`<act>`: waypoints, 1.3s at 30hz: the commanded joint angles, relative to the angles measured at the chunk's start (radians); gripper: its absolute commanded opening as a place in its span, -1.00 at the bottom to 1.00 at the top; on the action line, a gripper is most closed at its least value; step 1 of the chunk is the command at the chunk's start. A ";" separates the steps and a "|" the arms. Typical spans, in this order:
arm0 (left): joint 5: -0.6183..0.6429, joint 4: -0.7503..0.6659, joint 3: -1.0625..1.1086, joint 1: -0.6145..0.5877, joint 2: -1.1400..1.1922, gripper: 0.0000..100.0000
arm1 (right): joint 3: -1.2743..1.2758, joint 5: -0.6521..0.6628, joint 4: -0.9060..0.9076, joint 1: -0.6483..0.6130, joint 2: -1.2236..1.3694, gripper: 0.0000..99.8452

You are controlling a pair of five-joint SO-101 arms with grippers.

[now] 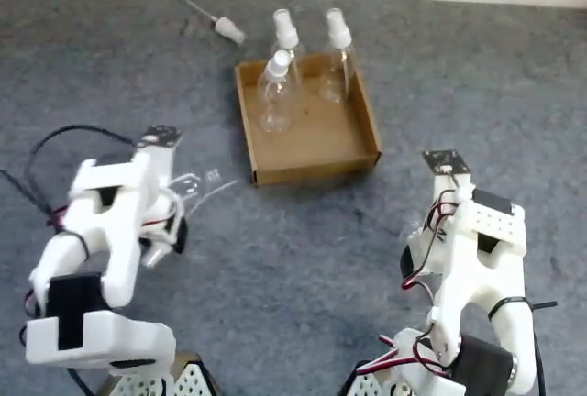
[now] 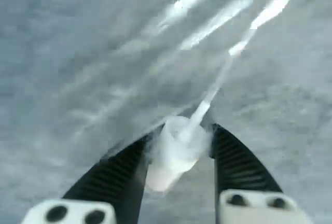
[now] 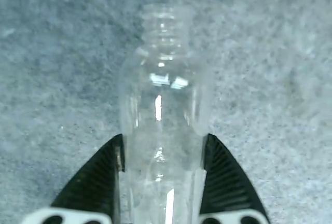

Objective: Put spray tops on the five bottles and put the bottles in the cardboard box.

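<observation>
My left gripper [image 2: 181, 137] is shut on a white spray top [image 2: 174, 156]; its thin dip tube [image 2: 223, 79] points away over a clear bottle [image 2: 155, 53] lying on the carpet. In the high view this gripper [image 1: 174, 219] sits at the left, beside that lying bottle [image 1: 197, 182]. My right gripper [image 3: 163, 146] is shut on the body of a clear bottle [image 3: 163, 99] whose threaded neck is bare. The high view has it [image 1: 422, 231] low at the right. The cardboard box [image 1: 367, 130] holds three bottles with spray tops [image 1: 275, 93] [image 1: 286, 34] [image 1: 337, 57].
A loose spray top [image 1: 227, 29] with its tube lies on the grey carpet beyond the box's far left corner. Black cables [image 1: 55, 144] loop to the left of the left arm. Open carpet lies between the two arms and in front of the box.
</observation>
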 commanded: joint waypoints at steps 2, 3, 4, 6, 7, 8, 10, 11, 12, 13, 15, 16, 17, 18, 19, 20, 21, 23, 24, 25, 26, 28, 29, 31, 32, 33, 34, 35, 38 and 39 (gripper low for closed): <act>-0.219 -0.006 -0.058 -0.223 0.002 -0.90 | 0.013 0.003 0.002 0.013 -0.010 -0.98; -0.262 -0.005 -0.070 -0.259 0.002 -0.94 | 0.013 0.003 0.002 0.013 -0.010 -0.98; -0.304 -0.003 -0.076 -0.292 0.001 -0.96 | 0.013 0.003 0.002 0.013 -0.010 -0.98; -0.374 0.021 -0.093 -0.361 0.001 -0.97 | 0.013 0.003 0.002 0.013 -0.010 -0.98; -0.407 0.038 -0.104 -0.394 0.001 -0.97 | 0.013 0.003 0.002 0.013 -0.010 -0.98; -0.437 0.054 -0.113 -0.424 0.004 -0.97 | 0.013 0.003 0.002 0.013 -0.010 -0.98; -0.488 0.083 -0.133 -0.490 0.008 -0.97 | 0.012 0.003 0.002 0.013 -0.010 -0.98; -0.511 0.094 -0.142 -0.522 0.008 -0.97 | 0.012 0.003 0.002 0.013 -0.010 -0.98; -0.529 0.101 -0.154 -0.556 0.008 -0.97 | 0.012 0.003 0.002 0.013 -0.010 -0.98; -0.543 0.109 -0.171 -0.596 0.008 -0.97 | 0.012 0.003 0.002 0.013 -0.010 -0.98; -0.543 0.132 -0.214 -0.677 0.008 -0.97 | 0.012 0.003 0.002 0.013 -0.010 -0.98; -0.540 0.144 -0.237 -0.720 0.008 -0.97 | 0.012 0.003 0.002 0.013 -0.010 -0.98; -0.529 0.152 -0.252 -0.756 0.010 -0.97 | 0.012 0.003 0.002 0.012 -0.010 -0.98; -0.493 0.152 -0.259 -0.783 0.012 -0.97 | 0.012 0.003 0.002 0.012 -0.010 -0.98; -0.453 0.150 -0.257 -0.803 0.015 -0.97 | 0.012 0.003 0.002 0.012 -0.010 -0.98; -0.419 0.158 -0.259 -0.816 0.021 -0.97 | 0.012 0.003 0.002 0.012 -0.010 -0.98; -0.388 0.160 -0.259 -0.820 0.030 -0.97 | 0.012 0.003 0.002 0.007 -0.010 -0.98; -0.288 0.158 -0.259 -0.816 0.062 -0.97 | 0.015 0.003 0.002 -0.008 -0.010 -0.98; -0.226 0.158 -0.257 -0.805 0.088 -0.97 | 0.016 0.003 0.002 -0.022 -0.010 -0.98; -0.166 0.155 -0.262 -0.791 0.117 -0.97 | 0.016 0.003 0.002 -0.036 -0.010 -0.98; -0.107 0.150 -0.266 -0.779 0.148 -0.97 | 0.016 0.003 0.002 -0.047 -0.010 -0.98; 0.035 0.155 -0.297 -0.743 0.202 -0.97 | 0.016 0.002 0.002 -0.065 -0.010 -0.98; 0.109 0.157 -0.317 -0.720 0.223 -0.97 | 0.016 0.002 0.002 -0.071 -0.010 -0.98; 0.239 0.160 -0.352 -0.673 0.259 -0.97 | 0.016 -0.014 0.002 -0.084 -0.010 -0.98; 0.293 0.160 -0.366 -0.644 0.266 -0.97 | 0.016 -0.035 0.002 -0.088 -0.010 -0.98; 0.339 0.160 -0.378 -0.616 0.268 -0.97 | 0.016 -0.049 0.002 -0.094 -0.010 -0.98; 0.381 0.158 -0.389 -0.591 0.268 -0.97 | 0.016 -0.055 0.002 -0.101 -0.010 -0.98; 0.416 0.158 -0.398 -0.568 0.268 -0.97 | 0.016 -0.057 0.002 -0.108 -0.010 -0.98; 0.485 0.152 -0.435 -0.513 0.266 -0.96 | 0.016 -0.060 0.002 -0.127 -0.010 -0.98; 0.483 0.153 -0.449 -0.499 0.266 -0.94 | 0.016 -0.060 0.002 -0.131 -0.010 -0.98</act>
